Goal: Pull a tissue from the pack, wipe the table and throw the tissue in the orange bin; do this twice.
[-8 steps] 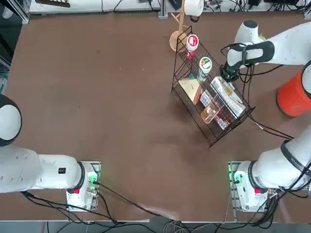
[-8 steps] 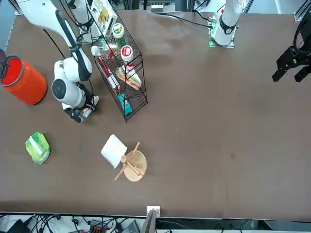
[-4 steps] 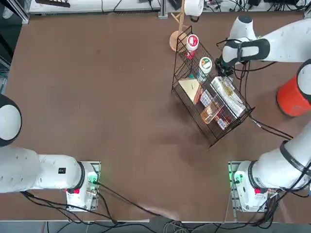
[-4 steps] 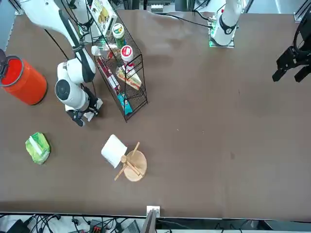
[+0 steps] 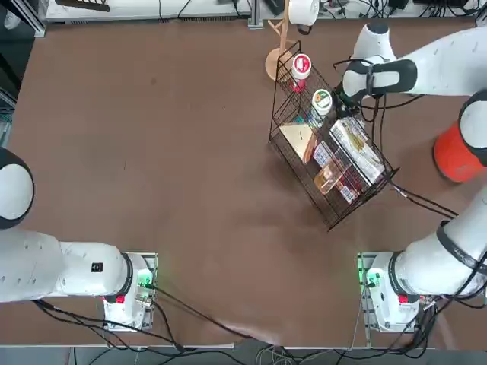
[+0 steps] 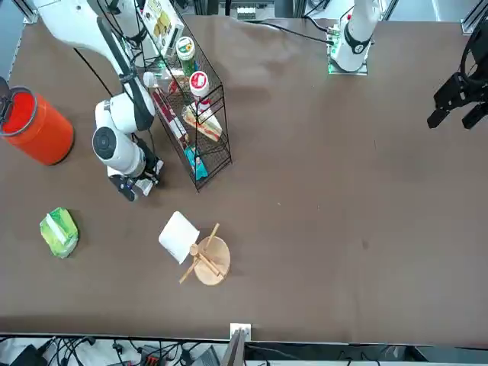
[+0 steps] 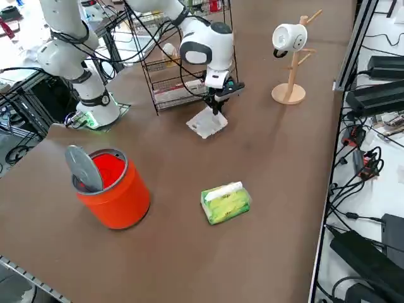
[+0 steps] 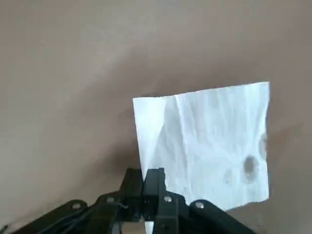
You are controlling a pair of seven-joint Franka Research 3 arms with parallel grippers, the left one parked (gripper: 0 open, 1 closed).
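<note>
Pinching the tissue (image 8: 209,146) in the clenched right gripper (image 8: 148,181) beside the wire basket (image 7: 183,76), dragging it flat over the table (image 7: 278,164), orange bin (image 7: 110,186) lying well apart.

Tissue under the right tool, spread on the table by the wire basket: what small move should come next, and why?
Probably keep dragging the tissue across the table. The right tool is shut on one edge, the sheet lies flat on the tabletop beside the wire basket, and the orange bin stands well away, so wiping seems unfinished.
</note>
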